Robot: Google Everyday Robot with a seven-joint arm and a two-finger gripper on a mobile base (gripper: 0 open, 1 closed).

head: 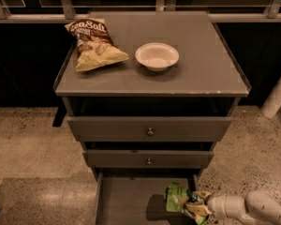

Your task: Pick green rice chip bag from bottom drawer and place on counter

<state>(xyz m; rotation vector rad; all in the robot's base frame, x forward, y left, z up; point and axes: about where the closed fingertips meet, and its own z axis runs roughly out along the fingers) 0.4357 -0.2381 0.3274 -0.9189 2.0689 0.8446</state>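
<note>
The green rice chip bag (176, 197) stands upright at the right side of the open bottom drawer (126, 201) and casts a shadow on the drawer's grey floor. My gripper (195, 206) reaches in from the lower right on a white arm (246, 207). It is shut on the bag's right edge and holds the bag a little above the floor. The counter (203, 74) is the grey top of the cabinet, well above the gripper.
A brown-and-yellow Sea Salt bag (93, 43) lies at the counter's left. A white bowl (157, 56) sits near its middle. Two shallower drawers with round knobs (150, 131) (149, 161) overhang the bottom drawer, slightly pulled out. Speckled floor surrounds the cabinet.
</note>
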